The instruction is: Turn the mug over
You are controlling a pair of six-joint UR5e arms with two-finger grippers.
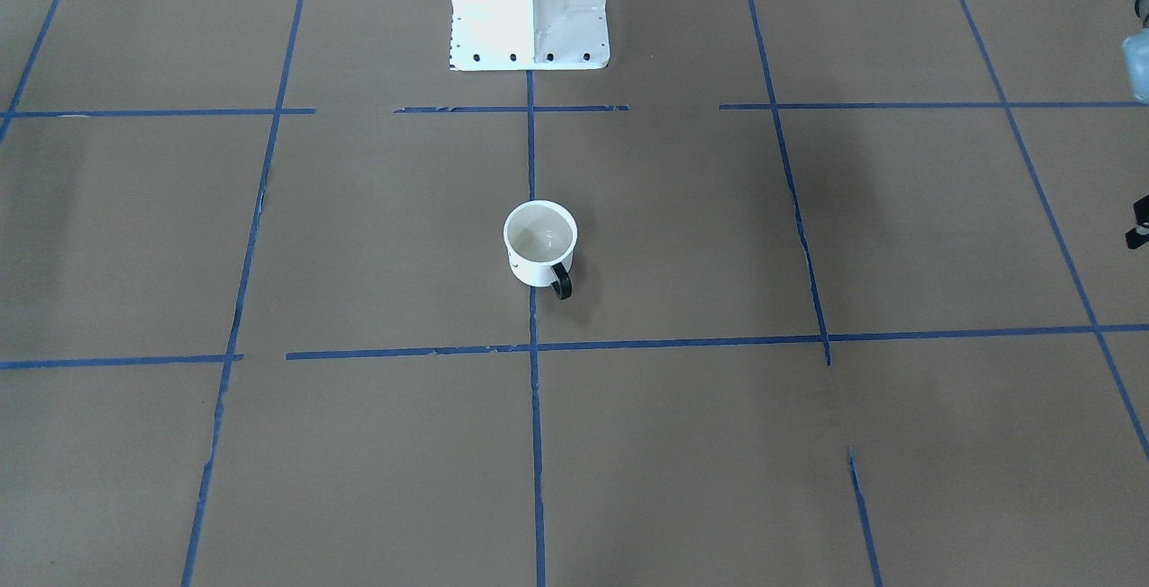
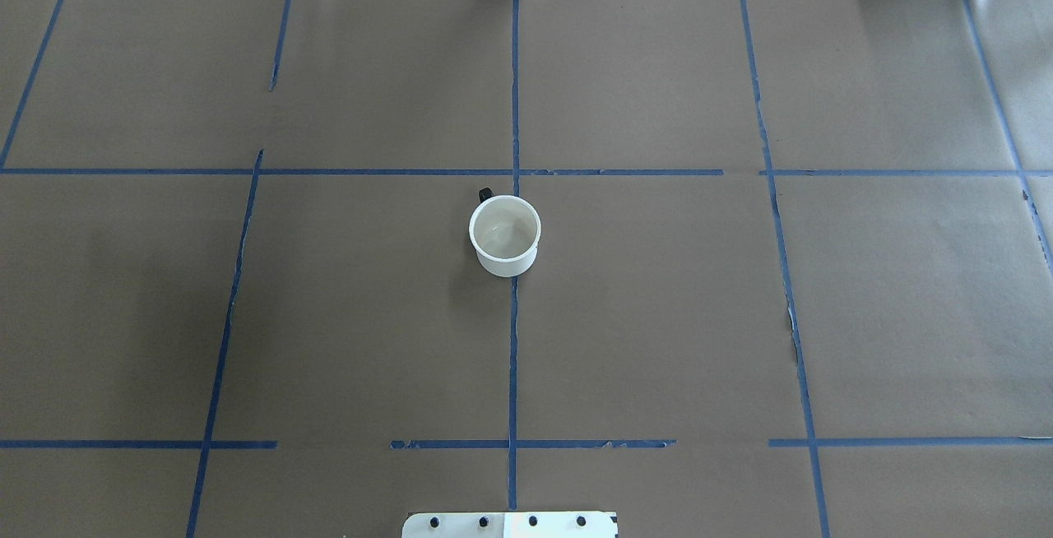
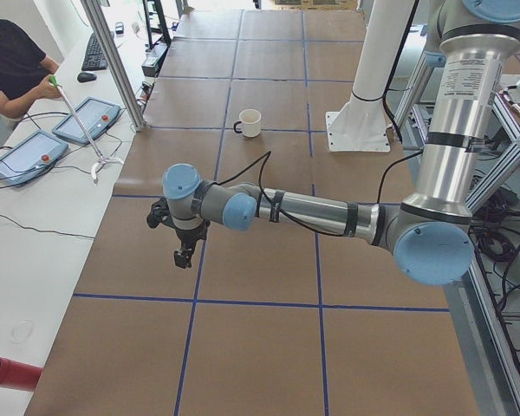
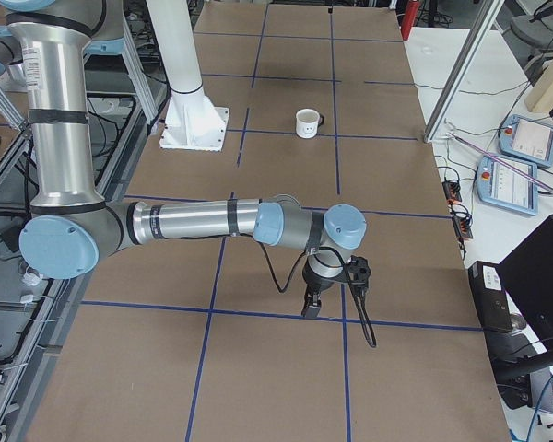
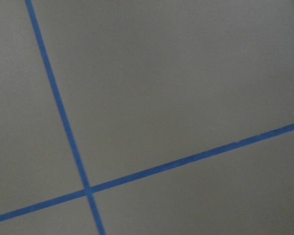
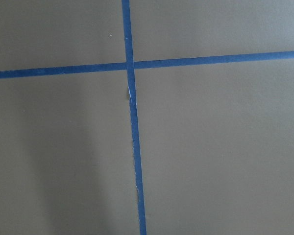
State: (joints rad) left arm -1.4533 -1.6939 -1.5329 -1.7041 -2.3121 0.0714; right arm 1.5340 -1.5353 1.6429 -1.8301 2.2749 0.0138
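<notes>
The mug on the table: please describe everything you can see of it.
The mug is small and white and looks like enamel, with an off-white, empty inside and a black loop handle. It stands upright, mouth up, on the brown paper that covers the table, right on the middle blue tape line. The handle points away from the robot, slightly toward its left. Nothing but the paper touches it.

even soft light, base [image 1: 530, 4] overexposed
</notes>
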